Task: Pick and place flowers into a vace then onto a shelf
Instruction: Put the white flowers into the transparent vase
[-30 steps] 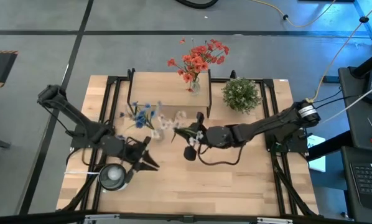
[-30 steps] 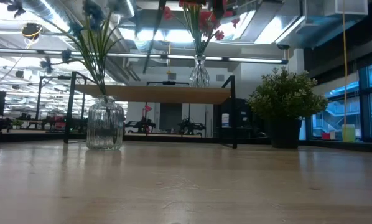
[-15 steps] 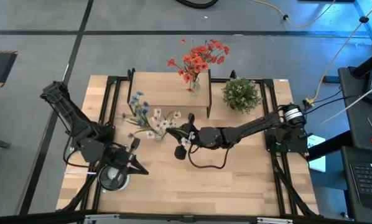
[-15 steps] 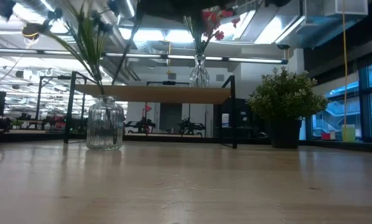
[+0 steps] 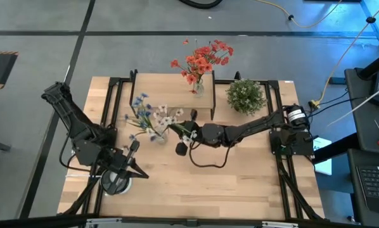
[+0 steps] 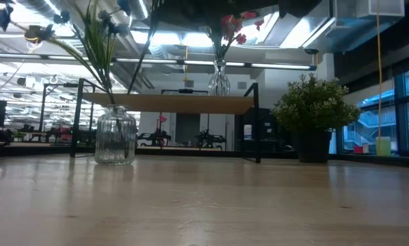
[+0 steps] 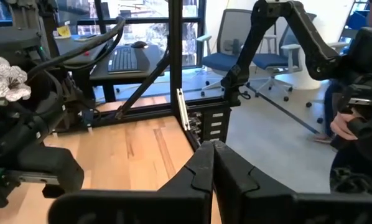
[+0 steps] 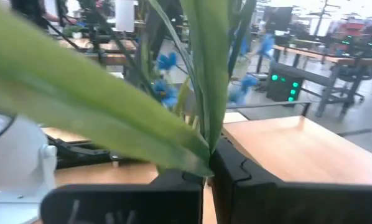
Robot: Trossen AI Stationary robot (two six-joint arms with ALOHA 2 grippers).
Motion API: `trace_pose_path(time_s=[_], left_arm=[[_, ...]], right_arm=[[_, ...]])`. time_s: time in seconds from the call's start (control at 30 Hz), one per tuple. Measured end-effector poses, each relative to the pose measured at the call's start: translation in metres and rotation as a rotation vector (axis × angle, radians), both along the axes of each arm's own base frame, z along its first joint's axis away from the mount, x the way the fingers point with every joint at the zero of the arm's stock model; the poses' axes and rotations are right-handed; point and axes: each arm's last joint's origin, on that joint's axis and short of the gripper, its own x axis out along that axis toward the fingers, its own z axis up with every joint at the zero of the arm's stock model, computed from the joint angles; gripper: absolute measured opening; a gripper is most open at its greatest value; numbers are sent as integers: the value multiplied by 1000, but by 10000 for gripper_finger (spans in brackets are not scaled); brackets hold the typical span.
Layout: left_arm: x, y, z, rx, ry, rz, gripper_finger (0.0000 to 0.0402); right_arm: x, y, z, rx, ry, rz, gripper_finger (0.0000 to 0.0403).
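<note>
Light-wood table (image 5: pixel 240 183) is carrying everything: the white flowers (image 5: pixel 153 120) are hanging above it just before the shelf (image 5: pixel 167 92), their stems pinched in the right gripper (image 5: pixel 180 130), whose jaws are clamping shut on them. Nearer the table's left front, the left gripper (image 5: pixel 141 171) is hovering beside the glass vase (image 5: pixel 115 182) with the blue flowers, its jaws pressing together on nothing.

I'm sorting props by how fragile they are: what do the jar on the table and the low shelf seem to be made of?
The ribbed clear jar looks like glossy glass: the room shows through it and its ribs catch highlights. The low shelf seems a matte light-wood board on thin black legs, probably metal.
</note>
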Motion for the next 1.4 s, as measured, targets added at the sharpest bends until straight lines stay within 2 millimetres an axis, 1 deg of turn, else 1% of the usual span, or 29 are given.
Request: trace_pose_path(time_s=[0.23,0.47,0.7,0.8,0.9,1.1,1.4], left_arm=[[0,0,0,1,-1,6,3],[0,0,0,1,-1,7,3],[0,0,0,0,-2,14,3],[0,0,0,0,-2,15,2],[0,0,0,-1,-2,15,1],[0,0,0,0,-2,15,4],[0,0,0,1,-2,15,5]], right_arm=[[3,-12,0,13,-6,51,6],[4,-13,-2,-11,10,71,6],[13,-12,-25,-16,31,74,5],[16,-11,-30,-12,12,75,5],[18,-11,-37,-22,38,74,5],[22,-17,-52,-7,75,106,5],[25,-24,-71,-3,156,90,7]])
